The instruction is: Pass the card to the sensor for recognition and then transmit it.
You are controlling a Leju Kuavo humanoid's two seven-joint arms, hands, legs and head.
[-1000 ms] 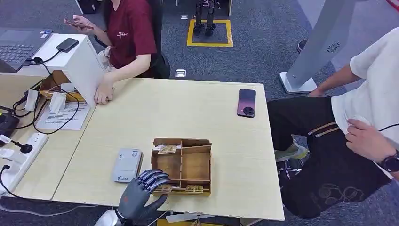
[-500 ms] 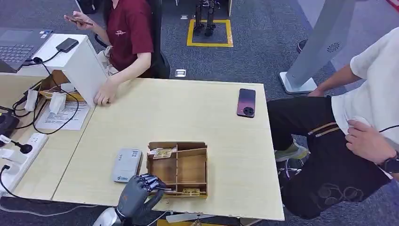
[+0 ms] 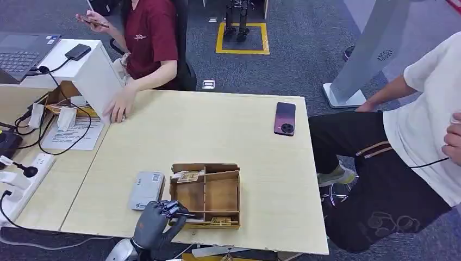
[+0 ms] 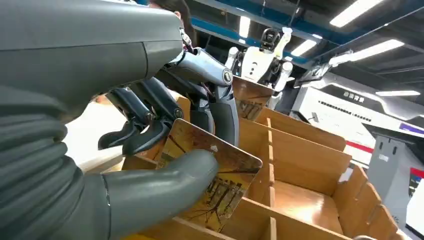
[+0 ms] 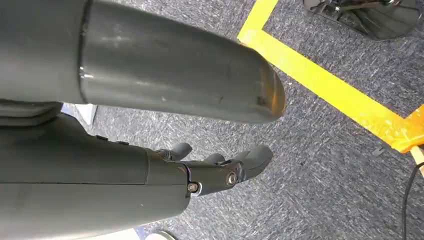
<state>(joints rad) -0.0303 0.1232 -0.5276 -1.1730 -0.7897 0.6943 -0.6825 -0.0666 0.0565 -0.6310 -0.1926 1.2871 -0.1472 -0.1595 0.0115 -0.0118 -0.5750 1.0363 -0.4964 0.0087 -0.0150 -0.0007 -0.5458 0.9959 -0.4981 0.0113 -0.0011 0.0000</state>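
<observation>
Now at the pale table [image 3: 217,128], the wooden tray [image 3: 220,190] sits beside the grey sensor [image 3: 147,190], so the card [image 4: 215,172] should lift straight out of its near slot before swinging over. At the tray's near corner, the left hand [image 3: 157,220] pinches the card between thumb and fingers; the right hand [image 5: 220,172] hangs over carpet, loosely curled around nothing.
</observation>
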